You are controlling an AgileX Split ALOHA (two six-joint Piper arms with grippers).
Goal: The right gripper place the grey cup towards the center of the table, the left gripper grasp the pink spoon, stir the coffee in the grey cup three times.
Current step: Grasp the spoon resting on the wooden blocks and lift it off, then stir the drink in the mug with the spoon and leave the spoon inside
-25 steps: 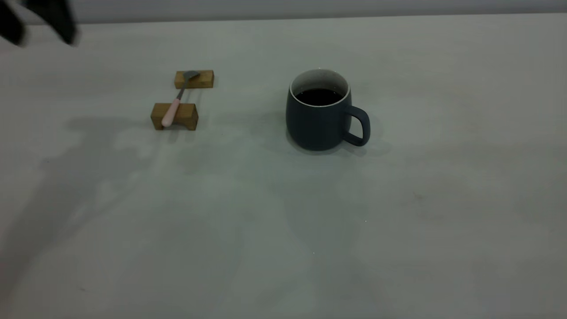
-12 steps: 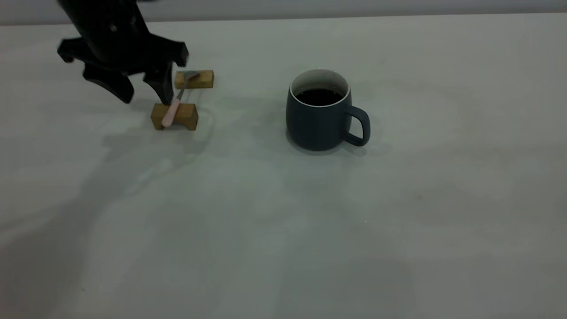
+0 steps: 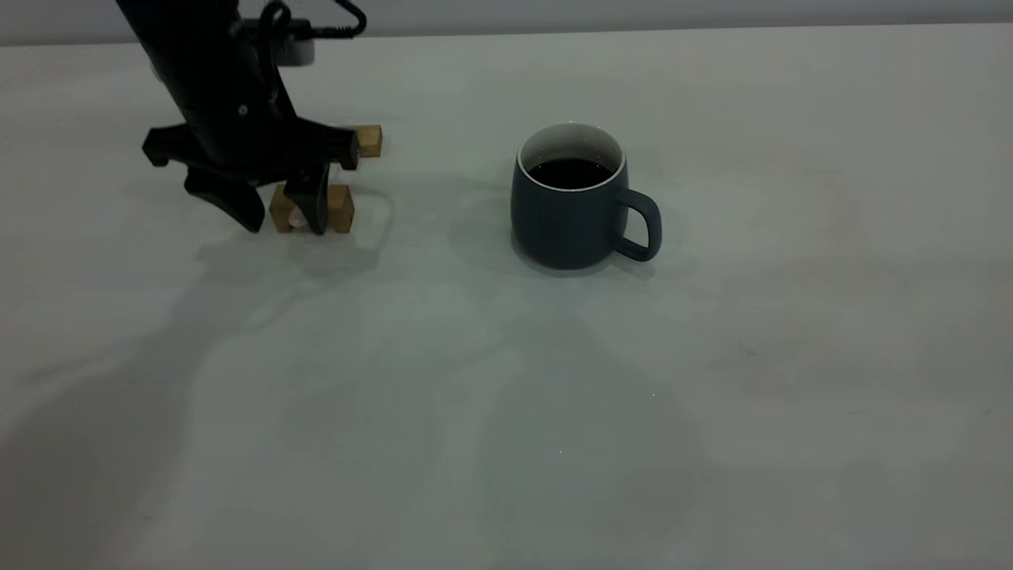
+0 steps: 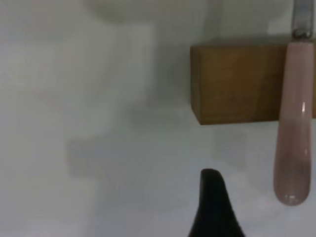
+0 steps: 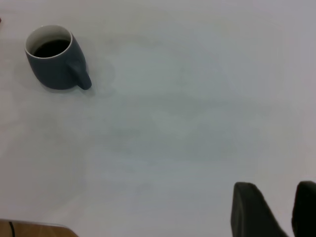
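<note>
Supporting one pink spoon (image 4: 292,123): two wooden blocks (image 3: 342,207)

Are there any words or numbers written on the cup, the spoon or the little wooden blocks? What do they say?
None: no words, numbers, labels or signs can be read in any view.
The rounded dark slate-grey cup is plain.
The slim pink-handled spoon carries no writing.
The brown wooden blocks are bare wood.
The pale grey-white table has only faint smudges.
The black left gripper shows no label.
</note>
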